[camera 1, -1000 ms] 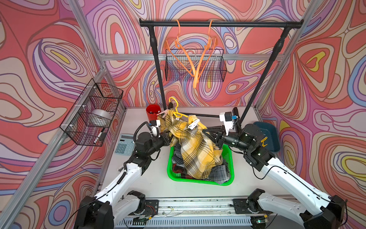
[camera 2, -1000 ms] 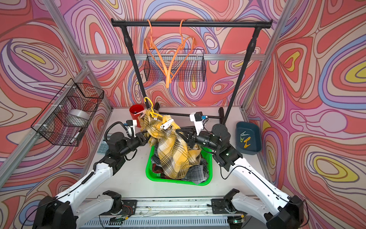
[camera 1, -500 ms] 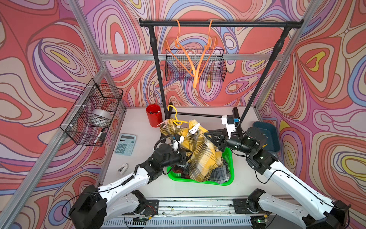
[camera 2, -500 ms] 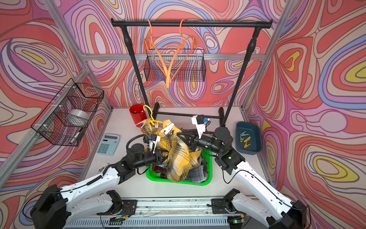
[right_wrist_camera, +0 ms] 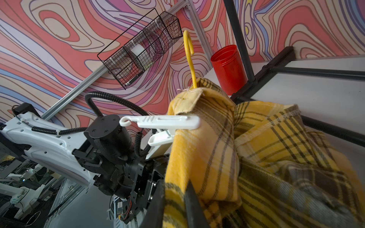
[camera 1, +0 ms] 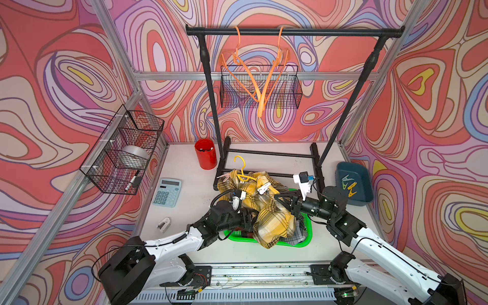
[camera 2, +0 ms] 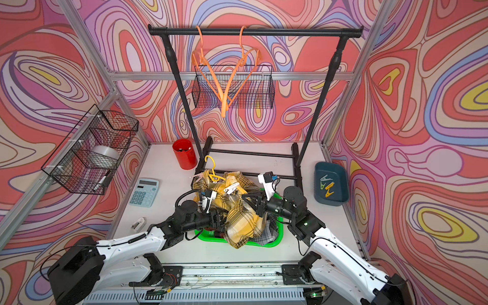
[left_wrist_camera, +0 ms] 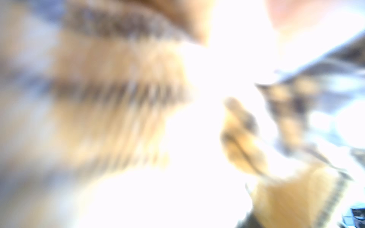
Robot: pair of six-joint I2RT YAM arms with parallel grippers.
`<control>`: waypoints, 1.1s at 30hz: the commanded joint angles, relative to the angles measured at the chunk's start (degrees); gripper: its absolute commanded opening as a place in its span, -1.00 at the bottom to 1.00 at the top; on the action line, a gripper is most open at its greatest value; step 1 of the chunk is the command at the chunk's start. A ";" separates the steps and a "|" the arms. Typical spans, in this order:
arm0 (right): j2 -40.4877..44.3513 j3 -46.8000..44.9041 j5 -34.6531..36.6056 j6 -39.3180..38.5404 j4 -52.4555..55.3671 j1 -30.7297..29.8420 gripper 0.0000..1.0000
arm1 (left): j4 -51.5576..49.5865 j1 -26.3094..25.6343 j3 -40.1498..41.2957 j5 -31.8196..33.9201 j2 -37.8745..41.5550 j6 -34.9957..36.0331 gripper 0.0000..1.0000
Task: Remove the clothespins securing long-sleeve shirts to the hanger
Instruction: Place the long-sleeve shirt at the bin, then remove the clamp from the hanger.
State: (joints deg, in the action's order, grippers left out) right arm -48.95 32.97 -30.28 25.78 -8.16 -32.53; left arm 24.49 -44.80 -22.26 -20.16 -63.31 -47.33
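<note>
Mid-unclipping: the right gripper [right_wrist_camera: 174, 205] clenches the yellow shirt [camera 1: 272, 224] over the green basket [camera 1: 293, 244], a white clothespin [right_wrist_camera: 164, 122] biting its shoulder. Next, the left gripper [camera 1: 247, 220] (jaws hidden in cloth, state unclear) should pinch that pin.

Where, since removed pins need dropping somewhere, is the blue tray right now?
In both top views the blue tray sits at the right edge of the table, just right of the foot of the black rack, with a few clothespins inside.

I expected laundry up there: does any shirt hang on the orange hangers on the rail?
No, the orange hangers hang bare from the black rail.
</note>
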 commanded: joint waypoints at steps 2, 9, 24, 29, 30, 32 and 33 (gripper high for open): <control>-0.64 -0.55 2.85 -0.65 -0.19 0.52 -1.00 | -20.37 -0.21 -4.56 9.44 9.94 7.20 0.49; -2.40 -0.19 2.81 -0.97 -0.20 1.11 -1.00 | -32.56 0.06 -10.24 13.30 15.33 12.90 0.58; -2.60 2.31 1.60 -2.62 1.38 1.44 -1.00 | -48.76 14.65 -28.42 10.09 18.89 24.57 0.45; -3.41 4.17 0.14 -4.21 3.37 1.51 -1.00 | -37.16 18.58 -32.07 0.34 8.12 22.57 0.43; -3.50 4.50 -0.21 -4.34 3.42 1.51 -1.00 | -34.89 19.21 -32.46 -1.64 6.42 22.39 0.43; -3.74 4.99 -1.02 -4.46 3.24 1.51 -1.00 | -31.93 20.16 -33.42 -4.82 3.47 22.09 0.43; -3.91 5.08 -1.36 -4.44 3.05 1.46 -1.00 | -30.59 20.72 -33.81 -6.07 2.01 21.66 0.42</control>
State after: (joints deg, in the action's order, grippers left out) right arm -52.51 36.47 -30.55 22.87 -5.21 -31.46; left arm -13.47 -25.15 -53.67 -19.11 -59.44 -24.95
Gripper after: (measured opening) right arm 0.161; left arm 0.714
